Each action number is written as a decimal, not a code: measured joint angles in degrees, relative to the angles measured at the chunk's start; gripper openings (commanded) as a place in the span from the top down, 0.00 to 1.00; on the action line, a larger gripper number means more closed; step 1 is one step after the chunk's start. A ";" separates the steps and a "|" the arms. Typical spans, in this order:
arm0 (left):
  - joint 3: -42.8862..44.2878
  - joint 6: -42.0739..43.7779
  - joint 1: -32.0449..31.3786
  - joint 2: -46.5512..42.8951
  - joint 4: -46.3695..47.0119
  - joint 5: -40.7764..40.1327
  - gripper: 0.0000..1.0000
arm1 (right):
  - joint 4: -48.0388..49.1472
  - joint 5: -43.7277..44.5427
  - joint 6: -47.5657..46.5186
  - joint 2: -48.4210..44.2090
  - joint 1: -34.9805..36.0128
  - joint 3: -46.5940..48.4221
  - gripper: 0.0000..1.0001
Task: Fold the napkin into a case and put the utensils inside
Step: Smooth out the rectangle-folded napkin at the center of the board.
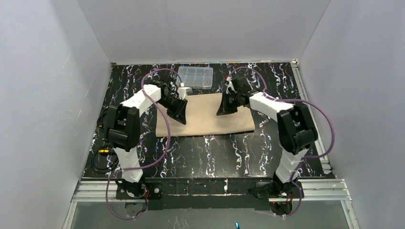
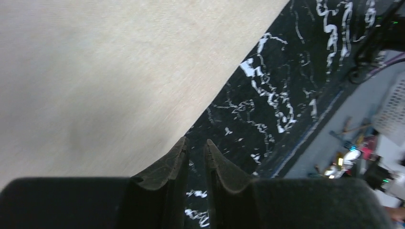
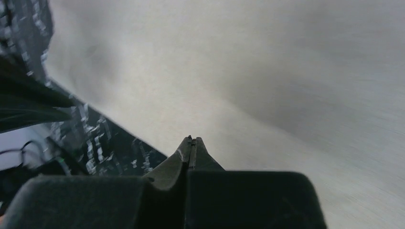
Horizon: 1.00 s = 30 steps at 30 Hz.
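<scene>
Two arms (image 1: 138, 102) low over napkin (image 1: 210, 119); left pincer (image 2: 196, 142) barely ajar; right pincer (image 3: 192, 138) clenched

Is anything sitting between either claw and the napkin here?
Nothing visible does. The napkin lies flat on the table, nothing on it. The left claw, slightly open, and the right claw, shut, are each over it, inside its edges. The clear plastic box stands apart, beyond the cloth's far edge.
</scene>
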 measured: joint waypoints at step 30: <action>-0.42 -12.63 -11.28 15.32 9.44 10.01 0.91 | 5.33 -17.59 8.98 15.54 3.37 0.81 0.99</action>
